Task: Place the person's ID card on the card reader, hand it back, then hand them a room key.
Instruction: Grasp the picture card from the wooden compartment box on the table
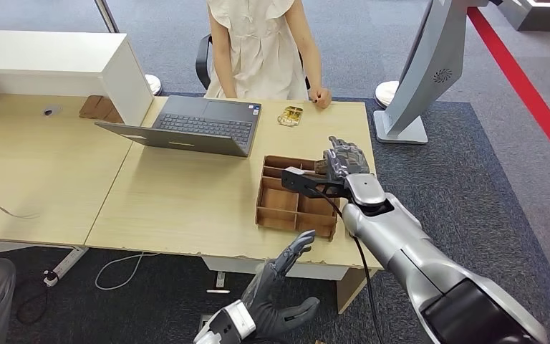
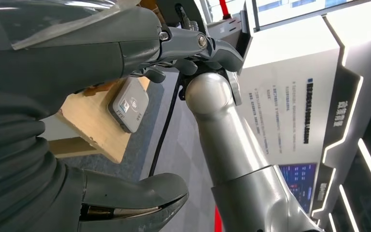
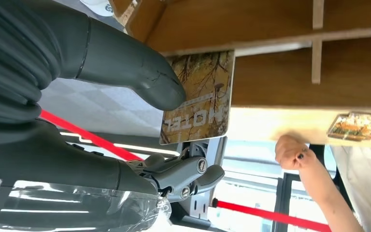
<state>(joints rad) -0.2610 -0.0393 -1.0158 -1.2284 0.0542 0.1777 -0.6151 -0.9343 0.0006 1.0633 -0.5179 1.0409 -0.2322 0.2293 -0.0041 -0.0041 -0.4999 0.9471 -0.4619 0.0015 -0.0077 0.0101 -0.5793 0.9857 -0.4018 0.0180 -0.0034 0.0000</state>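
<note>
Right hand: the grey right hand (image 1: 345,159) at centre right of the head view, over the brown wooden divided tray (image 1: 278,210), pinches a tree-printed "HOTEL" room key card (image 3: 198,96) between thumb and fingers
Left hand: the dark left hand (image 1: 281,290) at bottom centre, below the light wooden tabletop (image 1: 186,193) edge, fingers apart, holding nothing
Card reader: small grey card reader (image 2: 128,104) lying on the tabletop's corner in the left wrist view
Person: a person in a cream dress (image 1: 261,46) at top centre, fist (image 1: 321,97) resting on the tabletop beside a patterned card (image 1: 291,115)
Laptop: grey open laptop (image 1: 193,125) at upper centre

One laptop (image 1: 200,125), two cards (image 3: 200,96), one tray (image 1: 286,208)
</note>
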